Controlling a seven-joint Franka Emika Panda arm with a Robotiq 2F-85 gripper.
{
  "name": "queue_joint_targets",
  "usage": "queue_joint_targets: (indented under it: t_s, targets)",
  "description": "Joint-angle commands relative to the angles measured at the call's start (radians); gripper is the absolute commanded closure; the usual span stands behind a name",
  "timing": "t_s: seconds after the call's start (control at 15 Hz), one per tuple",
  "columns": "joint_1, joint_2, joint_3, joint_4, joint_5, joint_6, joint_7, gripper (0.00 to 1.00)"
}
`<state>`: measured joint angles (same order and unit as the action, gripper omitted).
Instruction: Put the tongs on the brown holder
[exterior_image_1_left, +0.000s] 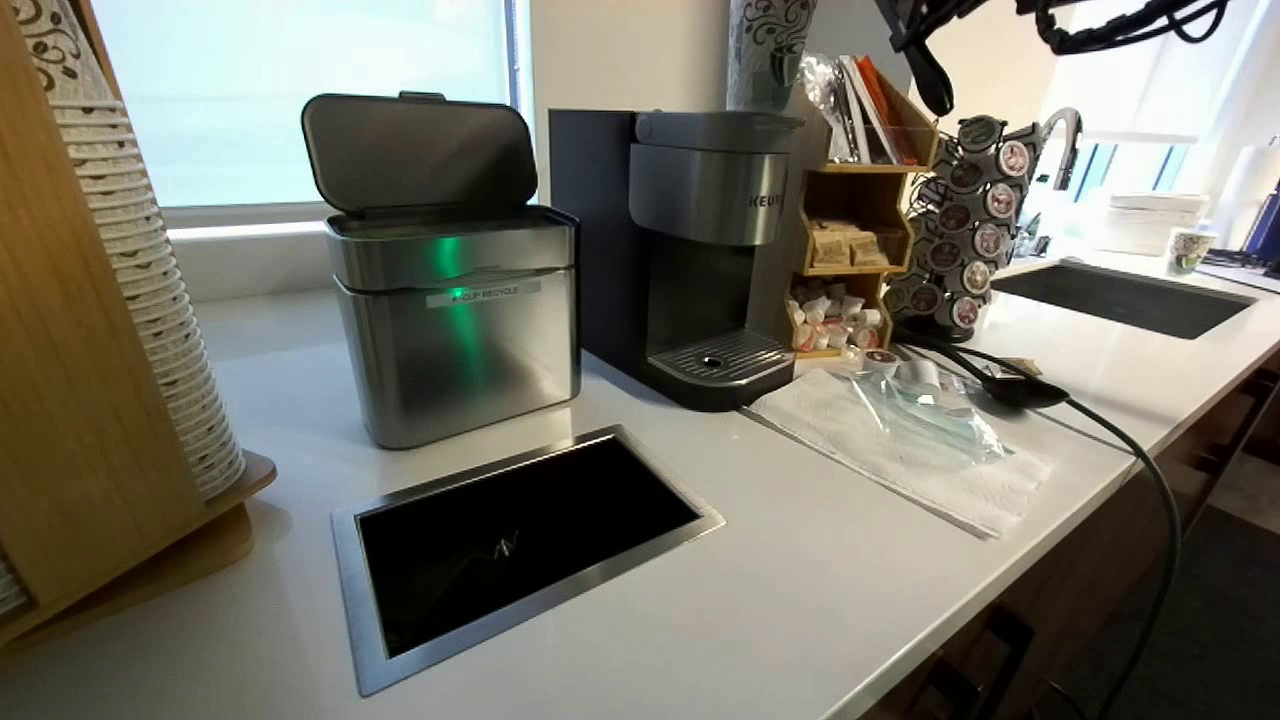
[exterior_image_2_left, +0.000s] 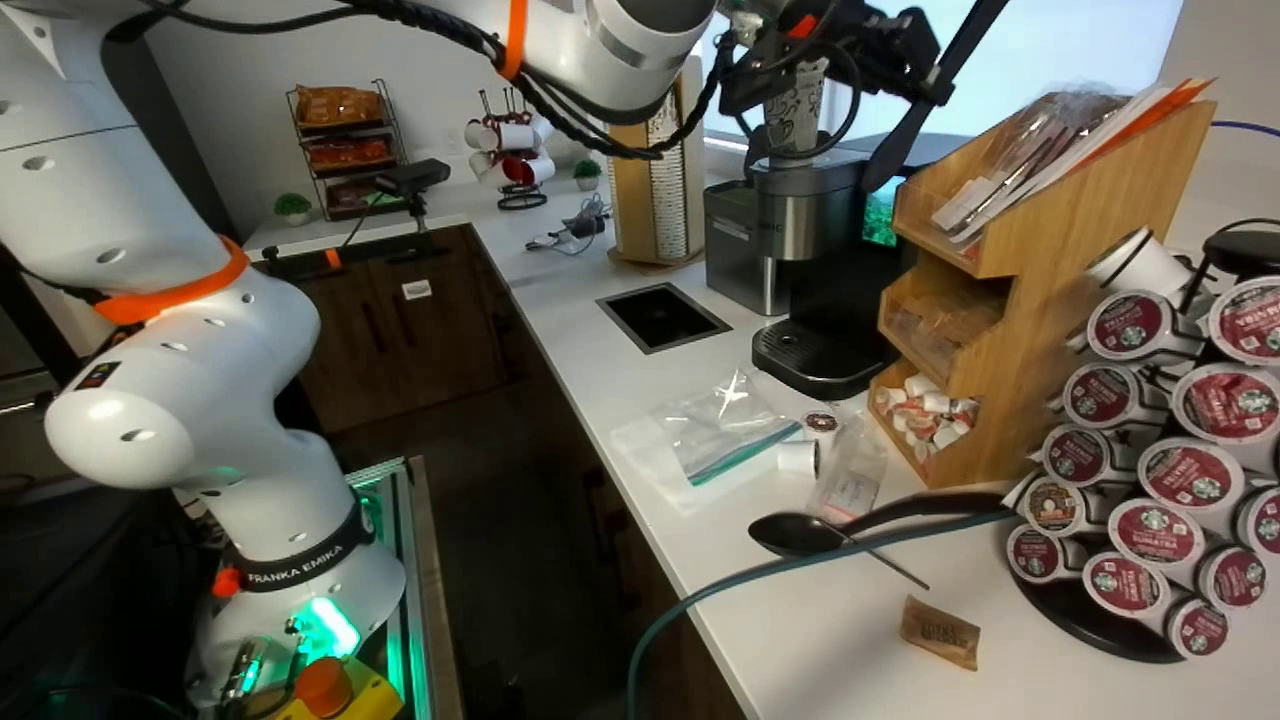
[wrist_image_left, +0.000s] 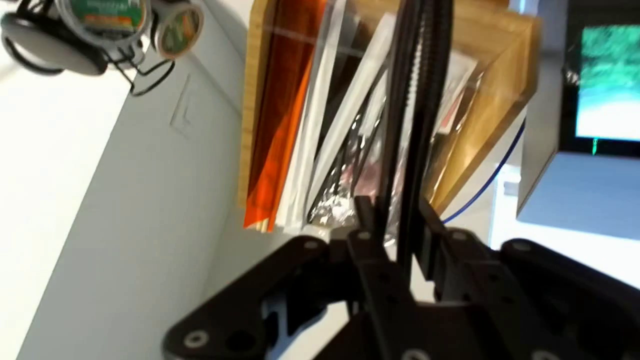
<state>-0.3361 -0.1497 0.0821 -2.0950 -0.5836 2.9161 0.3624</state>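
The claw (wrist_image_left: 397, 215) has the black tongs (exterior_image_2_left: 897, 145) pinched tight, tilted in mid-air nr the top of the brown holder (exterior_image_2_left: 1060, 340); in wrist view they cross in front of its upper compt., where orange & white items (wrist_image_left: 280, 120) sit. Holder stands upright on the worktop (exterior_image_2_left: 850, 645) btwn coffee machine (exterior_image_2_left: 810, 215) & pod rack (exterior_image_2_left: 1100, 630), small white tubs (exterior_image_2_left: 925, 415) in its bottom tier, w/ a black round-headed utensil (exterior_image_2_left: 795, 535) lying nearby.
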Motion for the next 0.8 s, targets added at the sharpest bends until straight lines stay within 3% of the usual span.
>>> queue_joint_targets:
  t_s: [0.0, 0.07, 0.2, 0.27, 0.33, 0.73]
  targets:
    - [-0.012, 0.019, 0.000, 0.039, -0.013, 0.002, 0.024, 0.94]
    - [-0.017, 0.033, -0.001, 0.064, -0.015, 0.002, 0.028, 0.78]
    - [-0.016, 0.036, -0.002, 0.062, -0.015, 0.002, 0.027, 0.78]
    - [-0.015, 0.035, 0.001, 0.059, -0.015, 0.002, 0.027, 0.94]
    - [-0.023, 0.059, 0.007, 0.089, -0.039, 0.021, 0.054, 0.94]
    - [0.015, 0.235, 0.007, 0.292, 0.153, 0.033, 0.010, 0.94]
